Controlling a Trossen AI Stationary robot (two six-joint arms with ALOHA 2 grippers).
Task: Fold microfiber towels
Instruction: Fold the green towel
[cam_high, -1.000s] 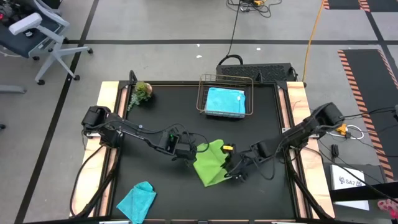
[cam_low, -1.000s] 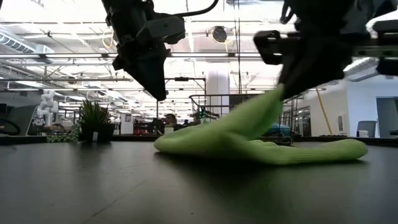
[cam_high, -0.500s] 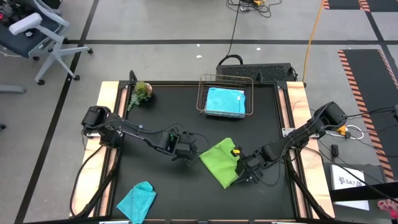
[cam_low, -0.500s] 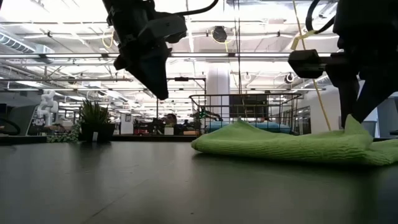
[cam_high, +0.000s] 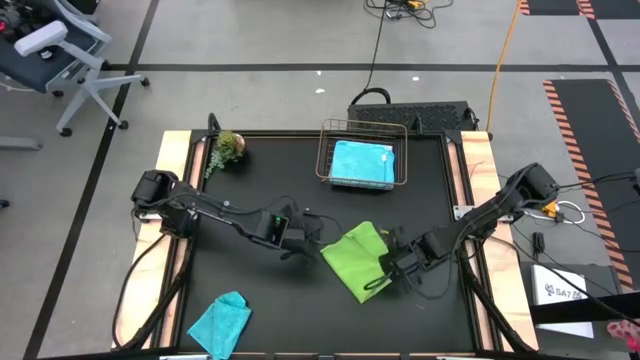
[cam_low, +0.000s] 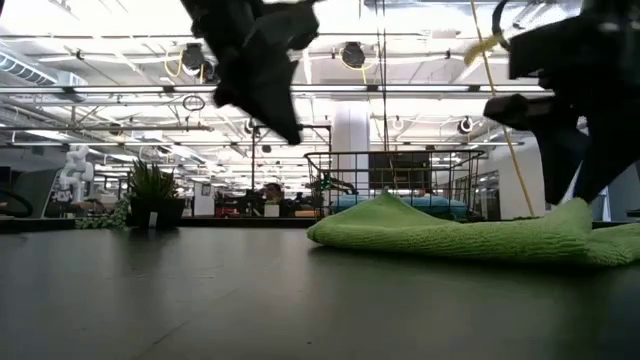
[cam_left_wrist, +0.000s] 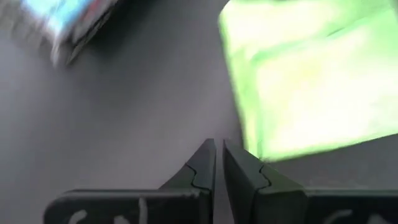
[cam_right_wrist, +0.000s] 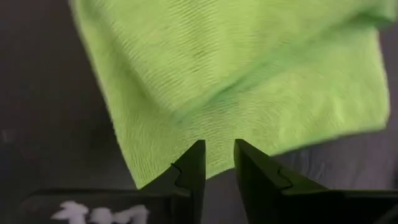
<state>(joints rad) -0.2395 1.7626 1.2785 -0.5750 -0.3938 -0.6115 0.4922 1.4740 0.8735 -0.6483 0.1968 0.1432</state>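
The lime green towel (cam_high: 355, 260) lies folded over and flat on the black table, also seen in the low view (cam_low: 450, 235). My right gripper (cam_right_wrist: 217, 146) is open and points down. Its fingers stand over the towel's edge (cam_right_wrist: 186, 163) on the towel's right side, where a small peak (cam_low: 575, 208) stands up. My left gripper (cam_left_wrist: 217, 148) is shut and empty. It hangs above the table just left of the towel (cam_high: 303, 243). A teal towel (cam_high: 220, 322) lies crumpled at the near left. A sky blue towel (cam_high: 362, 162) rests in the wire basket. My right gripper's open fingers stand over the lime towel's edge (cam_right_wrist: 186, 163). Whether they touch the cloth, I cannot tell. The towel lies on the table, not lifted.
The wire basket (cam_high: 325, 150) stands at the far middle of the table. A small green plant (cam_high: 228, 148) stands at the far left. Bare black table (cam_high: 240, 280) lies between the teal towel and the lime towel.
My right gripper has carried the lime towel's raised part toward the table's right edge and down, so the towel now lies folded flat. It has then tipped more steeply down and opened, letting go. My left gripper has tipped up a little in place.
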